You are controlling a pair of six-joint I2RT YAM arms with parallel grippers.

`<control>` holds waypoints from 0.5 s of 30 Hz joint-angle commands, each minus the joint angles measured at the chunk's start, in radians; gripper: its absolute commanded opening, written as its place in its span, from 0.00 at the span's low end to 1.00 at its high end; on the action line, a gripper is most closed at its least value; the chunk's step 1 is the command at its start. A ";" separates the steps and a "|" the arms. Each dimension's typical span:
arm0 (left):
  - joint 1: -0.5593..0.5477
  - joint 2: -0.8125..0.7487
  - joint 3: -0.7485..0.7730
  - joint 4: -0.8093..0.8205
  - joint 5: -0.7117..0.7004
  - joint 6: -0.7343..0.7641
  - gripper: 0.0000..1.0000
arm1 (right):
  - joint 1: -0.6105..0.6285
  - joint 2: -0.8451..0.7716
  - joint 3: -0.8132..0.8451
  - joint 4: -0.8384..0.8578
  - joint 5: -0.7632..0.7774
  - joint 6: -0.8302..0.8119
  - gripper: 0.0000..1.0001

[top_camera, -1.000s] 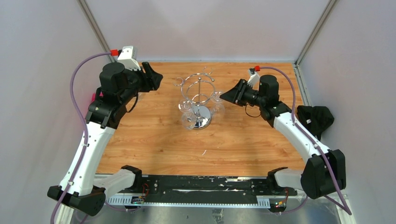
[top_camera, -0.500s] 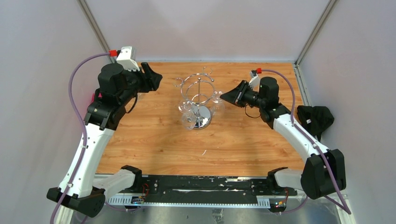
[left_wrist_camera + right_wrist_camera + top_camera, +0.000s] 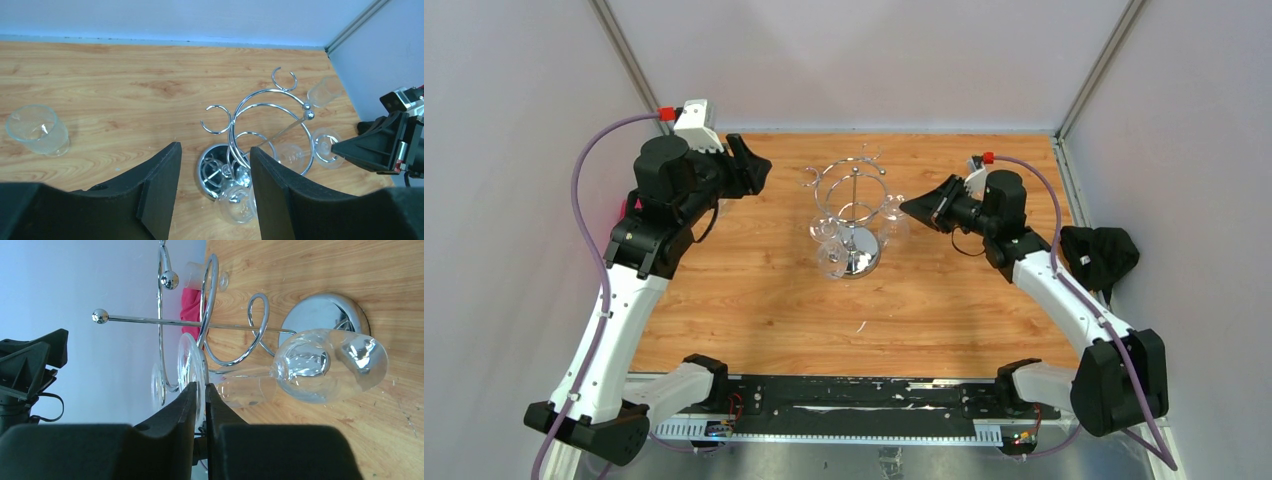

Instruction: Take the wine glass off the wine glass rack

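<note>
Tightened since before, right gripper (image 3: 201,386) pinches the foot of the wine glass (image 3: 325,367) beside the rack (image 3: 320,314); left gripper (image 3: 215,151) hangs open.

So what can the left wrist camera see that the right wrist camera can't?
Only the left wrist view: the left hand up close with its fingers apart, looking down on the wine glass rack from above. Only the right wrist view: the right hand up close, pinching the flat foot of the wine glass, with something pink behind. Both: the shiny rack and the wooden table. Each also catches the other hand, smaller and farther away.
</note>
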 commanded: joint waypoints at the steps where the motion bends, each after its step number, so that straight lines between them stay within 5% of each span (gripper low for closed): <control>1: -0.005 -0.012 0.002 0.005 0.005 0.019 0.58 | -0.028 -0.036 0.020 0.012 0.030 -0.001 0.10; 15: -0.005 -0.011 -0.005 0.009 0.012 0.023 0.58 | -0.050 -0.017 0.019 0.009 0.028 -0.004 0.23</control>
